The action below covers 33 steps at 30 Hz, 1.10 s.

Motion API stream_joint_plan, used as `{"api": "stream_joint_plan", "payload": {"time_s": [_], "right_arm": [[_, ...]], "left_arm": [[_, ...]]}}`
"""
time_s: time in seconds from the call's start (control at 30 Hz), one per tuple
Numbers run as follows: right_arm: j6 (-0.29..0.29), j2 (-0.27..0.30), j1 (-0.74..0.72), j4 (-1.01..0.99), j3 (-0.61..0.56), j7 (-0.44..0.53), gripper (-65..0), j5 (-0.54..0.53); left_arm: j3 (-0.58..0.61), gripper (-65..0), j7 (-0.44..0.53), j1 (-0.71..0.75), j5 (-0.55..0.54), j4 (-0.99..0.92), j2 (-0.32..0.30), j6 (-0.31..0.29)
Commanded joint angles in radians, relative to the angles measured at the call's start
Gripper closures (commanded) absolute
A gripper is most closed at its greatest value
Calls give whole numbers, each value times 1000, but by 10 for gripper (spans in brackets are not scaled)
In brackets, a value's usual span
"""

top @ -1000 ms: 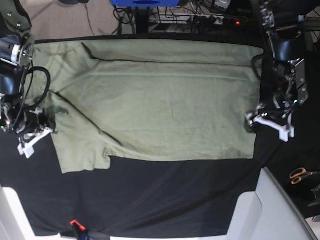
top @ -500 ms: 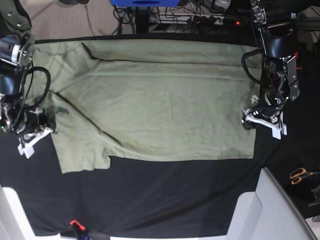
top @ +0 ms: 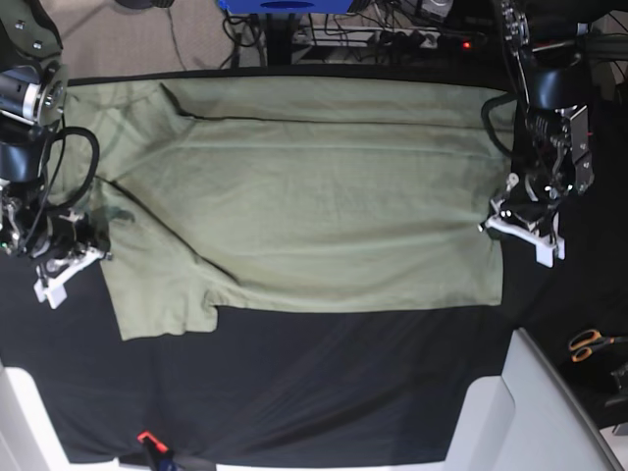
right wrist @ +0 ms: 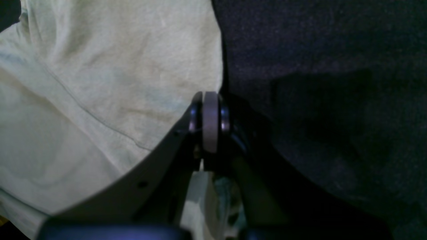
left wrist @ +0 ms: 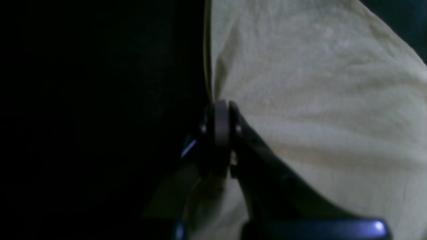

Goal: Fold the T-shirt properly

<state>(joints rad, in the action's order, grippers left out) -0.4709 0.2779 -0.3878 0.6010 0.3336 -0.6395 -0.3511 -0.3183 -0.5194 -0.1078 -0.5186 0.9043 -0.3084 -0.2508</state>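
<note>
The pale sage-green T-shirt lies spread flat on the black tablecloth, with one sleeve at the lower left. My left gripper is at the shirt's right edge; in the left wrist view its jaws are shut, pinching the fabric edge. At the shirt's left edge my right gripper is also shut. In the right wrist view its tips meet at the border of the cloth, and a bit of pale fabric shows between the fingers.
Orange-handled scissors lie off the cloth at the right. White panels stand at the lower right and lower left corners. Cables and a blue frame run along the far edge. A small red-tipped item sits at the near edge.
The left gripper has gone from open to shut on the shirt's right edge, and the fabric there now puckers toward it. The right arm has not moved.
</note>
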Motion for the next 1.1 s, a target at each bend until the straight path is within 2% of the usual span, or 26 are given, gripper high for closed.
{"api": "stream_joint_plan", "payload": {"time_s": [0.0,0.43,0.57,0.6,0.7,0.77,0.83,0.93,1.07], "right_arm": [[-1,14,-20,13,2,-6,0,2],[-1,14,-20,13,2,-7,0,2],[-1,14,-20,13,2,-7,0,2],[-1,14,-20,13,2,-7,0,2],[-1,14,-20,13,2,-9,0,2],[-1,14,-21,13,2,-9,0,2],[-1,13,-21,13,2,-9,0,2],[-1,13,-21,13,2,-9,0,2],[-1,13,-21,13,2,-7,0,2]], "left_arm": [[-2,0,-23,9,16,20,-24,12],[-6,0,-23,194,16,261,-33,14],[-118,0,-54,207,16,306,-28,14],[-153,-23,-89,204,16,319,-28,14],[-242,-244,-169,202,22,382,-28,14],[-270,-364,-181,202,22,425,-31,14],[-276,-449,-181,201,22,442,-33,14],[-270,-513,-181,144,24,416,-44,12],[-267,-508,-178,13,24,258,-44,9]]}}
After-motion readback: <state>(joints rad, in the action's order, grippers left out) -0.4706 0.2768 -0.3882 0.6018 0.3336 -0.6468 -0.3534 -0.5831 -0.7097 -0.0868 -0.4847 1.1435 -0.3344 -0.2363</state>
